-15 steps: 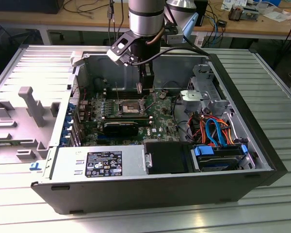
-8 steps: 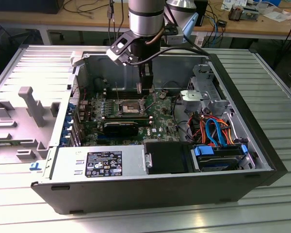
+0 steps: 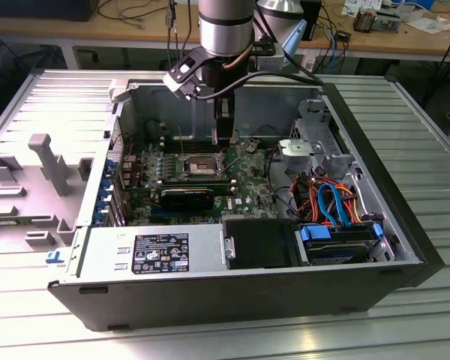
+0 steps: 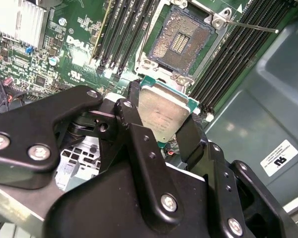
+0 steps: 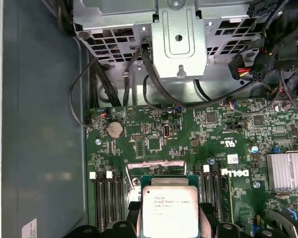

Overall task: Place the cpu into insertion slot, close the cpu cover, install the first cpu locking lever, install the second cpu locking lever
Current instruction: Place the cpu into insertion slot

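Lying open on the ribbed metal worktop [image 3: 427,127], the computer case [image 3: 210,300] shows its green circuit board [image 3: 251,180]. The gripper [image 3: 224,135] hangs over the board toward the case's twelve o'clock side in the exterior view. The insertion slot [image 4: 181,42] sits bare and uncovered, at about seven o'clock from the gripper in that view. The black fingers [image 4: 139,144] are clamped on two opposite edges of the cpu [image 4: 164,114], which is held clear of the board, just beside the slot and not yet over it, metal top up. A thin locking lever [image 4: 251,26] stands free beside the slot. Likely hazards from here: a chip lowered tilted or off-square could bend the slot's contacts, the edge grip could let it slip, and the fingers could foul the memory slots [image 4: 124,29] flanking the slot
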`<state>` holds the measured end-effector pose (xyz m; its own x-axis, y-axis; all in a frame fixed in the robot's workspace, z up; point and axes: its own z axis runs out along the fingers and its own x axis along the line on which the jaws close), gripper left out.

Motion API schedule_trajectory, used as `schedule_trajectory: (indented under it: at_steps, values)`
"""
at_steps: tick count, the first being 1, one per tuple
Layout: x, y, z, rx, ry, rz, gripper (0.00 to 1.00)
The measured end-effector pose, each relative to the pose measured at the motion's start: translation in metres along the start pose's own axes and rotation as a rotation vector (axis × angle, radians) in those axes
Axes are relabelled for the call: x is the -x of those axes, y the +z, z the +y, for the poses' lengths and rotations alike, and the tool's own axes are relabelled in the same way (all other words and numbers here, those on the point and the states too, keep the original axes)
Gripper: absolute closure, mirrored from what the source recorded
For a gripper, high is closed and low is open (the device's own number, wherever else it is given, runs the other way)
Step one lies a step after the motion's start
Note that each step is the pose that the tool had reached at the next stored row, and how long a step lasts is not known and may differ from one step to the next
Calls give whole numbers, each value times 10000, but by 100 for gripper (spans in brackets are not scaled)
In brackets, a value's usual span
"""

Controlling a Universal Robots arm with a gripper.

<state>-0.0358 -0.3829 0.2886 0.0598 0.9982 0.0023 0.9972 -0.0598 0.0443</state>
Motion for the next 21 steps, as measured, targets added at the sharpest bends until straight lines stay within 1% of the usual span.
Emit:
schedule_trajectory:
  at_steps: [8, 12, 21]
  values:
    - [0, 0, -5, -1, 13, -1, 46]
    - [3, 4, -59, 0, 11, 1, 46]
    - [6, 8, -91, -1, 10, -1, 46]
